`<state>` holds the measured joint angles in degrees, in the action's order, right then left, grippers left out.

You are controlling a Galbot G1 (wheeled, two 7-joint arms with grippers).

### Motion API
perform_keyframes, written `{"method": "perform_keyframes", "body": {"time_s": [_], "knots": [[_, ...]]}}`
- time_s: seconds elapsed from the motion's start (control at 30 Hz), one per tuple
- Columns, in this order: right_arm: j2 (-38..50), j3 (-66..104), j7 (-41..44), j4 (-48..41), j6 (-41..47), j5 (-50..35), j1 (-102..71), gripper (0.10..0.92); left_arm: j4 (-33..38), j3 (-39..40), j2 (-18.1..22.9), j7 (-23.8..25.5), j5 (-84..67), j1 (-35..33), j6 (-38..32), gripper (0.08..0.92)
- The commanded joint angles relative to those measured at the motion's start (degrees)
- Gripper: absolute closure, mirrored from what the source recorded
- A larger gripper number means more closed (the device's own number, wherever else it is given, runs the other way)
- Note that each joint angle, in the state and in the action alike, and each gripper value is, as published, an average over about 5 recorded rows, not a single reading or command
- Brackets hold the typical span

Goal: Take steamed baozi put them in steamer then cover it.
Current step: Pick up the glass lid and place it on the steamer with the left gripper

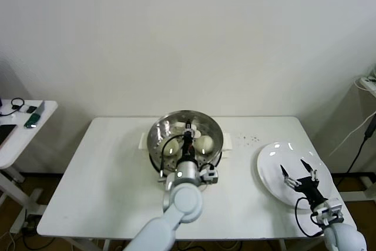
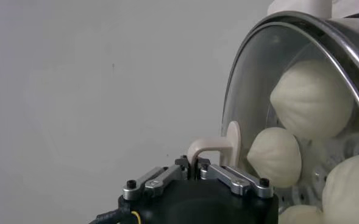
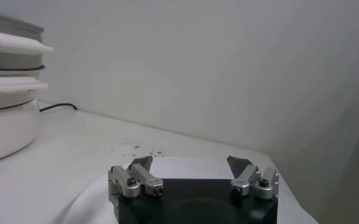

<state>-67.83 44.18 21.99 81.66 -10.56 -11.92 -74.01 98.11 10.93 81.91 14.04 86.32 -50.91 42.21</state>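
Note:
The steel steamer (image 1: pixel 157 132) stands on its white base at the table's back centre; it also shows in the right wrist view (image 3: pixel 8 91). The clear glass cover (image 2: pixel 289 91) lies over the steamer's mouth. Through it I see cream-white baozi (image 2: pixel 310 97) on the perforated tray; the baozi also show in the head view (image 1: pixel 204 143). My left gripper (image 1: pixel 188 136) is above the steamer's middle, shut on the cover's cream-white handle (image 2: pixel 219 145). My right gripper (image 1: pixel 298 173) is open and empty, just above the white plate (image 1: pixel 271 160) at the right.
Dark crumbs (image 1: pixel 247 139) lie on the white table (image 1: pixel 100 174) between steamer and plate. A small side table (image 1: pixel 23 127) with gadgets stands at the far left. Cables hang at the right edge (image 1: pixel 361 139).

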Motion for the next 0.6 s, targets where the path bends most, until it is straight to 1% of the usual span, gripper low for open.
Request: {"method": "perform_keyframes", "body": {"time_s": [0.03,0.33,0.6], "knots": [[-0.1,0.1,0.2,-0.1,-0.1,0.0,0.0,0.203,-0.4,0.1,0.0,-1.0,-0.4,-0.2,2.8,0.845],[-0.6,0.5,0.6,-0.1,-0.2,0.1,-0.1,0.203,-0.8,0.0,0.1,-2.6,-0.9,-0.6,2.8,0.845],[-0.4,0.8,0.8,-0.1,-0.2,0.0,-0.2,0.203,0.3,-0.3,-0.5,-1.3,-2.3,-0.5,2.8,0.834]]}}
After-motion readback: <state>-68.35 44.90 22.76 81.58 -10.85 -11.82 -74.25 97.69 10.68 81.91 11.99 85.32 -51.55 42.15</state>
